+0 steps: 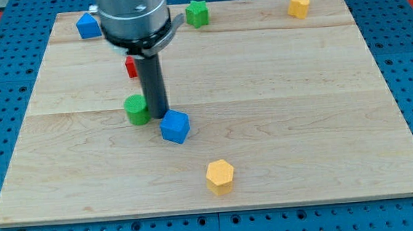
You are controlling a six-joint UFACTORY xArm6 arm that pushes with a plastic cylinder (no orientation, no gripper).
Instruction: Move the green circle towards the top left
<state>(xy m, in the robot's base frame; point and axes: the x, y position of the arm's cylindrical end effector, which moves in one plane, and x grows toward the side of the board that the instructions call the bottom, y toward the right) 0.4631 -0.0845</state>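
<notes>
The green circle (136, 109) is a short green cylinder left of the board's middle. My tip (159, 116) rests on the board just right of the green circle, touching or nearly touching it. The dark rod rises from the tip to the grey arm body at the view's top. A blue cube (175, 126) sits just below and right of the tip.
A red block (131, 65) is partly hidden behind the rod, above the green circle. A blue block (88, 26) sits at top left, a green star (197, 13) at top middle, a yellow block (299, 5) at top right, a yellow hexagon (219, 176) at bottom middle. The wooden board (301, 109) lies on a blue pegboard.
</notes>
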